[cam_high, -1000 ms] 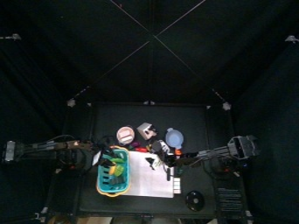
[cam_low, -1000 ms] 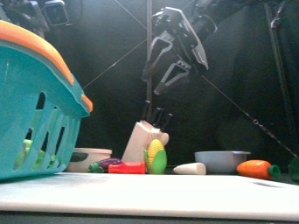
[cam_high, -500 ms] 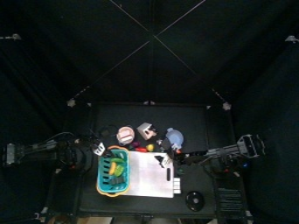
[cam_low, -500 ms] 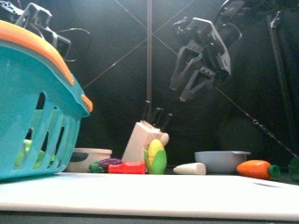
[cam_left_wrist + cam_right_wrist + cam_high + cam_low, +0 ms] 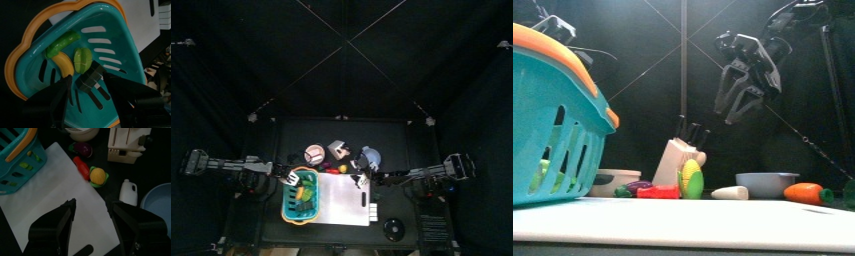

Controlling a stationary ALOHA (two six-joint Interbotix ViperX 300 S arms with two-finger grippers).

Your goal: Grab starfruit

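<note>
Teal plastic basket (image 5: 40, 60) with an orange rim sits at the left of the white mat (image 5: 53, 213) on the worktop (image 5: 398, 135). Inside it lie the yellow-green starfruit (image 5: 82, 57), a yellow banana (image 5: 62, 63) touching it, and a green pepper (image 5: 64, 41) beside both. The left gripper (image 5: 89, 86) hangs over the basket with its fingers spread wide, holding nothing, the starfruit just beyond the tips. The right gripper (image 5: 91, 210) is raised above the mat, fingers wide apart and empty; the front view shows it high over the worktop (image 5: 735, 95). Beyond the mat's far edge stand a knife block (image 5: 127, 145), a corn cob (image 5: 99, 176), a red bottle (image 5: 82, 168), a purple item (image 5: 83, 149), a small white bottle (image 5: 128, 193) and a grey-blue bowl (image 5: 157, 203). A carrot (image 5: 804, 193) lies right of the bowl.
</note>
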